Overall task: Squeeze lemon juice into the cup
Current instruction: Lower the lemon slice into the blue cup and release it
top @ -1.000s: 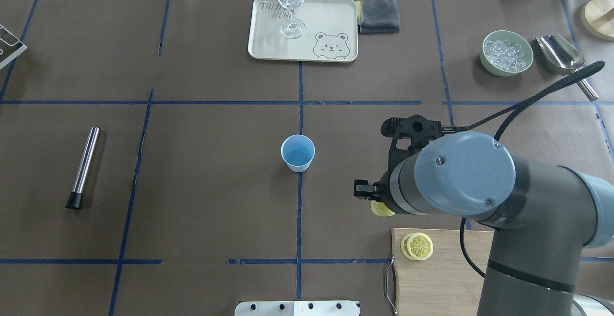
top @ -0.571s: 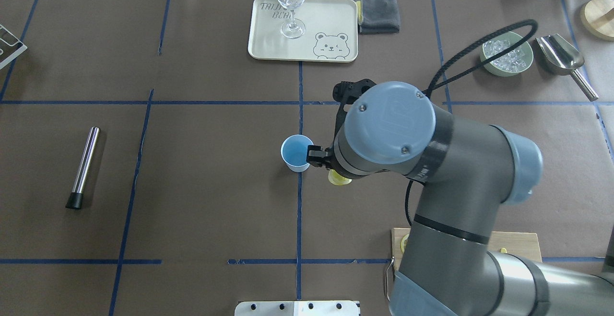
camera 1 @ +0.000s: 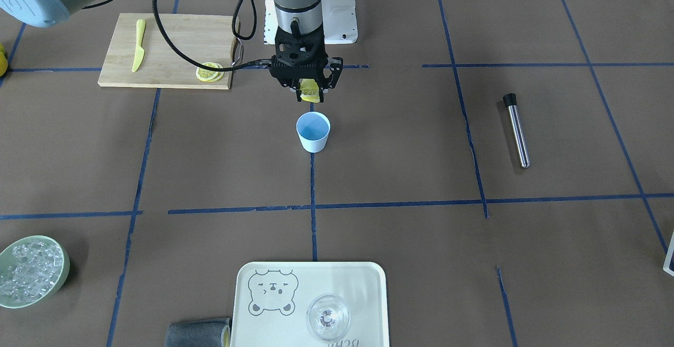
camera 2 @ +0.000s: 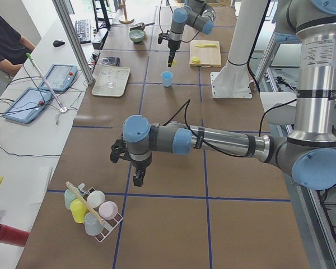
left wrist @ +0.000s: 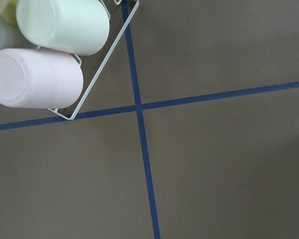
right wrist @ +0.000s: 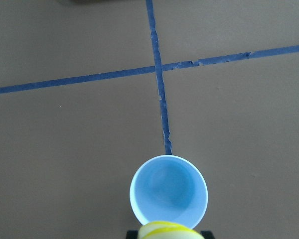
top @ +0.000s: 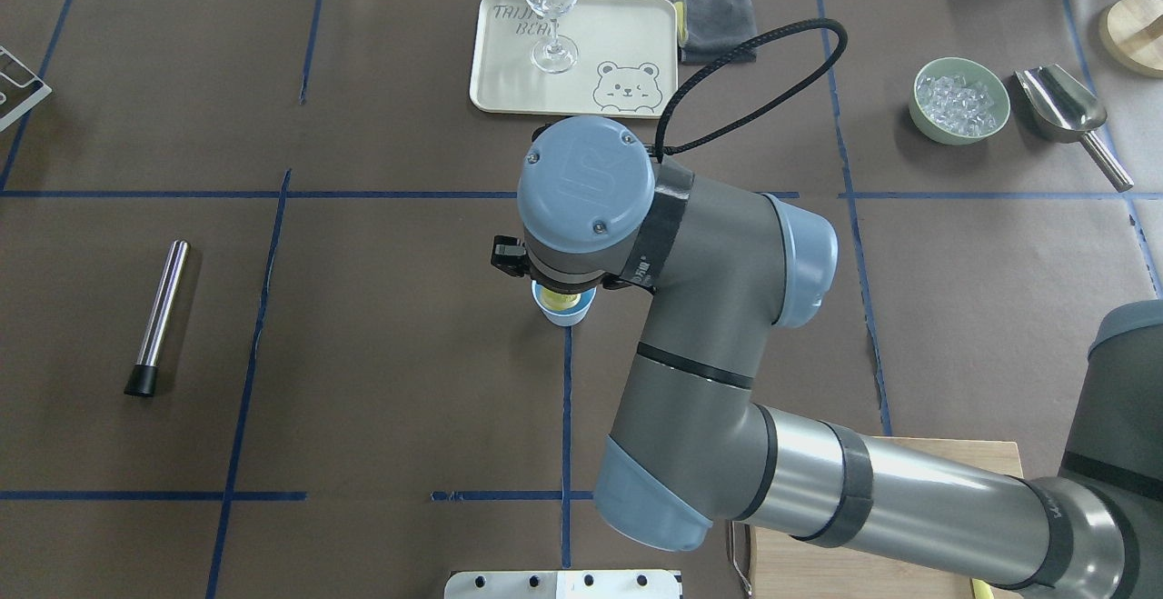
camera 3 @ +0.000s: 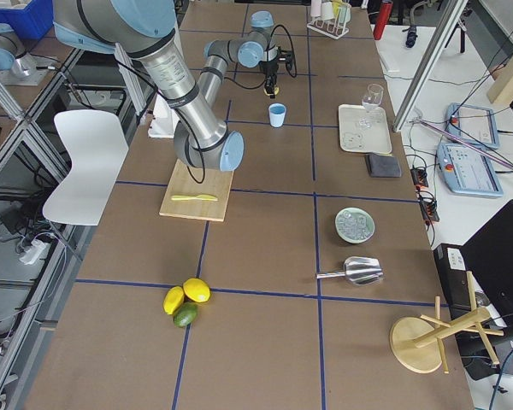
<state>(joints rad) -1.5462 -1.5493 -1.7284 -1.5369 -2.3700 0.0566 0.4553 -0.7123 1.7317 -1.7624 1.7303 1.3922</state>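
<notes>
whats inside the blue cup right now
Nothing visible: in the right wrist view the cup shows only its bare blue inside. The lemon slice, held by the right gripper, hangs over the near rim and hides a sliver of it.

Overhead and front cameras oppose; right wrist camera looks down, close; all 3 share the cup (right wrist: 169, 191).

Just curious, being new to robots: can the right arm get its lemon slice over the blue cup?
Probably yes: the right gripper holds the lemon slice just above the cup, its mouth open and nothing between them.
</notes>
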